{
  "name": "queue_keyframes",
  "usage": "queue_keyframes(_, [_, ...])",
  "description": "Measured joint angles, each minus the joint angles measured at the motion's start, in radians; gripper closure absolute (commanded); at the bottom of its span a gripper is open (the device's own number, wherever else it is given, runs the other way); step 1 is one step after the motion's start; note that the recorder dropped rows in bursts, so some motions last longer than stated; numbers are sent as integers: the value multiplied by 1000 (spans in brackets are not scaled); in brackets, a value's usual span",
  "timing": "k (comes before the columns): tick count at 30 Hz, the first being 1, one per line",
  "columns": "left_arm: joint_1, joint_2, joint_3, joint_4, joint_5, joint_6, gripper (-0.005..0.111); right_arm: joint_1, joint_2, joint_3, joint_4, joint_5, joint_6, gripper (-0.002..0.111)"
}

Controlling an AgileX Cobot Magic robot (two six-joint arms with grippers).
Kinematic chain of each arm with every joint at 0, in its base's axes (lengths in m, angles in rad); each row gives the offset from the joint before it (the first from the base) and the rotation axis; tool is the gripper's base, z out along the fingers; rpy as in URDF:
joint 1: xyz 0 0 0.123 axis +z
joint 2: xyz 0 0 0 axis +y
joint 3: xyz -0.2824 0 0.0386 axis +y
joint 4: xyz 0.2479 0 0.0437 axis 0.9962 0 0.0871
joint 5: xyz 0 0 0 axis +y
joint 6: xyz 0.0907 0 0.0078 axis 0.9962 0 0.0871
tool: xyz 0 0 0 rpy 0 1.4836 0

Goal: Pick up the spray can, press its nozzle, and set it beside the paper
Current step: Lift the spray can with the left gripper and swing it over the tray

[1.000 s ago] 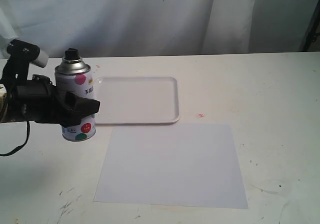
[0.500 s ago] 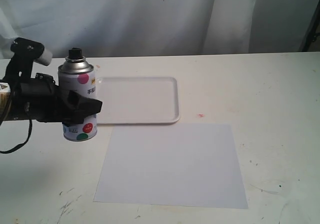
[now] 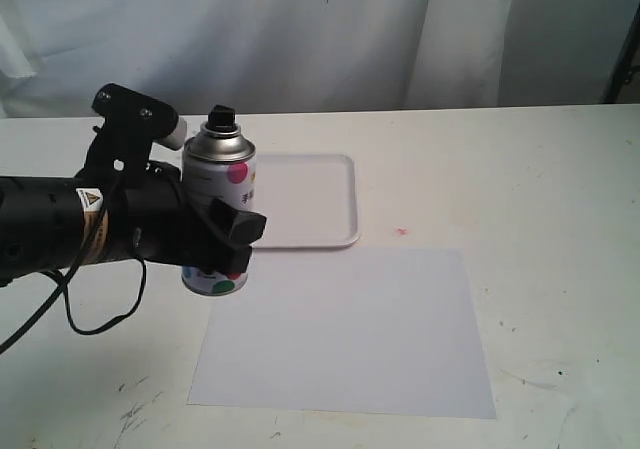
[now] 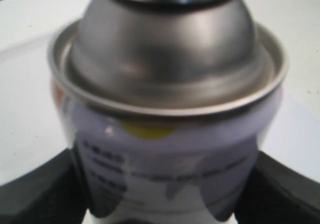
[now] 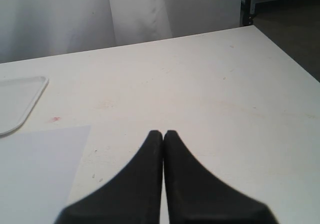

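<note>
My left gripper (image 3: 226, 233) is shut on the spray can (image 3: 218, 184), its black fingers clamped on both sides of the white dotted body. The can stands upright, its nozzle (image 3: 220, 119) on top and untouched. It hides the far left corner of the paper (image 3: 345, 329). In the left wrist view the can (image 4: 170, 134) fills the frame up to its silver shoulder, between the two fingers (image 4: 40, 194); the nozzle is cut off there. My right gripper (image 5: 163, 134) is shut and empty over bare table, right of the paper (image 5: 35, 174). The exterior view does not show it.
A white rimmed tray (image 3: 335, 231) lies empty just behind the paper and right of the can; its corner (image 5: 15, 102) also shows in the right wrist view. White curtains hang behind the table. The table's right edge (image 5: 285, 54) drops to a dark floor.
My left arm has carried the can to the right, from left of the tray to the paper's far left corner. The grip on the can is unchanged.
</note>
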Motion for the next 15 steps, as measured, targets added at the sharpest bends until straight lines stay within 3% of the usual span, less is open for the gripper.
queue_keyframes(5, [0, 0, 0, -91, -91, 49, 107, 0, 0, 0, 0, 0, 0, 108])
queue_keyframes(10, [-4, 0, 0, -298, -122, 297, 107, 0, 0, 0, 0, 0, 0, 108])
queue_keyframes(15, [-4, 0, 0, -499, -49, 600, 107, 0, 0, 0, 0, 0, 0, 108])
